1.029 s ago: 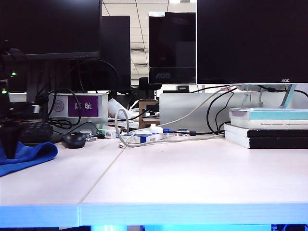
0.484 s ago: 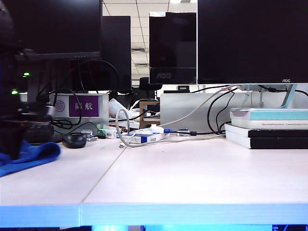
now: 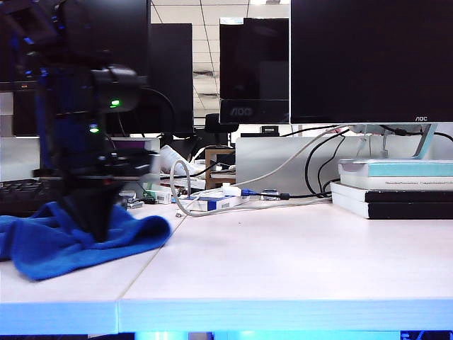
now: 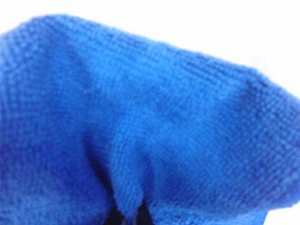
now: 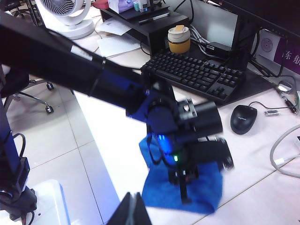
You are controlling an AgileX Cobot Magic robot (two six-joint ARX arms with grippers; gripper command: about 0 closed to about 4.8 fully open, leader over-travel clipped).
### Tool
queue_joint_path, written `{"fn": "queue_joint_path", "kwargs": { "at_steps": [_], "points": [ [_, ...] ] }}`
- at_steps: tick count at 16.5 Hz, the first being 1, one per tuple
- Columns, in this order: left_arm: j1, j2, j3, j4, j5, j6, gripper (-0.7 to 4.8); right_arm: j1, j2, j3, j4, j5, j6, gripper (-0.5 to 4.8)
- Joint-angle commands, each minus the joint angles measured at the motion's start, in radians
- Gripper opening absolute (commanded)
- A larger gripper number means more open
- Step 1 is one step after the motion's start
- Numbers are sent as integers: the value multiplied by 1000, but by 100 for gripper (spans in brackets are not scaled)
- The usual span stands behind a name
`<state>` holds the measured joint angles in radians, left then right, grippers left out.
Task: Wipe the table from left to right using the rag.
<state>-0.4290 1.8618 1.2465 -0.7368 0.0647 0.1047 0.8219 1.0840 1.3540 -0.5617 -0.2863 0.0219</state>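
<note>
Pinching the soft bright blue microfibre rag (image 3: 78,237) on the wide white table's (image 3: 283,255) left panel, the left gripper (image 3: 92,230) faces bare surface rightward (wipe direction); farther off, the right gripper's (image 5: 133,211) jaws are shut on nothing.

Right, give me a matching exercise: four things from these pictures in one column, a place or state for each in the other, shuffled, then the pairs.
Things:
1. rag
2. left claw
3. mouse
4. stack of books

Places or states:
A. black, beside the keyboard
B. at the right, below a monitor
C. bunched on the left of the table, short of the seam
D. shut, pressed down into the blue cloth

Pairs: 1-C, 2-D, 3-A, 4-B
</note>
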Motion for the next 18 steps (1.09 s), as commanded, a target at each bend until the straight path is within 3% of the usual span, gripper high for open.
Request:
{"fn": "queue_joint_path", "kwargs": {
  "at_steps": [1,6,9,18],
  "points": [
    [-85,43,-33,-34,163,-8,-5,2,-5,6,-25,76,4,-1],
    [-174,45,-32,13,183,-70,-5,2,-15,6,-166,249,5,-1],
    [-207,46,-31,48,181,-110,-5,1,-24,6,-221,342,85,-1],
    [-282,138,127,35,140,-146,-5,0,-31,11,-410,453,169,-1]
  ]
}}
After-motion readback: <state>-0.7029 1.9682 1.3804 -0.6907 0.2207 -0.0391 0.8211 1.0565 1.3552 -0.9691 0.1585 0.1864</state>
